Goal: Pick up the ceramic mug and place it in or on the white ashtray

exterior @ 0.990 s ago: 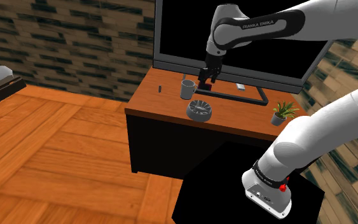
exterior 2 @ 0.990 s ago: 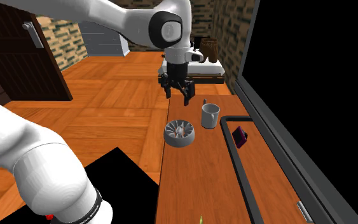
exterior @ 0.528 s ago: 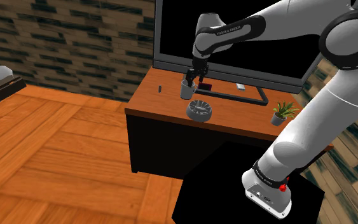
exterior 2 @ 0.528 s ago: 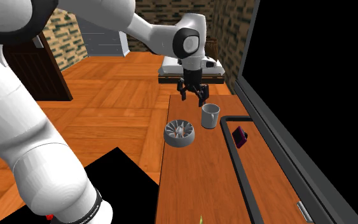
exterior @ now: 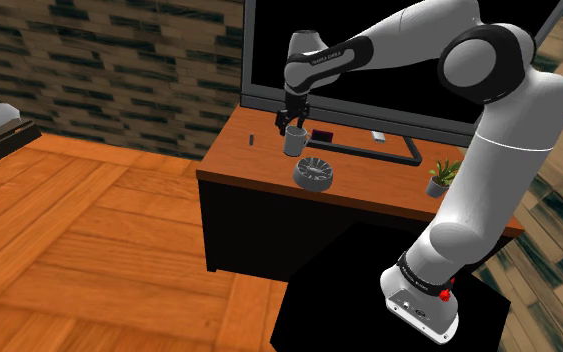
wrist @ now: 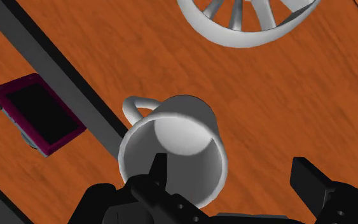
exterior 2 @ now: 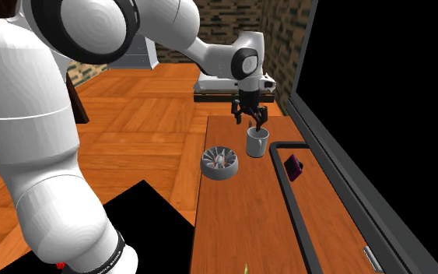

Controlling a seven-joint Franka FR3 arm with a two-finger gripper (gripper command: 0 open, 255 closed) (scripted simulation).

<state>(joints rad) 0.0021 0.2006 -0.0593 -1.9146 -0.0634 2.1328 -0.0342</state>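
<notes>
A grey-white mug [exterior: 294, 143] stands upright on the brown desk [exterior: 259, 165], its handle toward the monitor stand. My black gripper [exterior: 292, 126] hangs just above its rim, open. In the second exterior view the gripper [exterior 2: 252, 117] is right over the mug [exterior 2: 257, 142]. From the wrist, the mug [wrist: 174, 149] is below the gripper [wrist: 234, 184]; one finger [wrist: 158, 173] lies over the mug's inside, the other [wrist: 311, 183] outside its wall, neither touching. The grey ribbed ashtray [exterior: 313, 172] [exterior 2: 219, 163] [wrist: 241, 25] sits a short way off, nearer the desk's front edge.
A big black monitor [exterior: 369, 60] stands behind the mug, its black stand frame [exterior 2: 287, 187] lying on the desk. A maroon phone-like slab [exterior 2: 293, 166] [wrist: 37, 114] lies inside the frame. A small potted plant [exterior: 443, 177] is at the desk's right end in the shoulder view.
The arm has swung toward the shoulder view's left, bringing the gripper from above the desk beside the mug to directly over its rim and lower. The fingers stayed open.
</notes>
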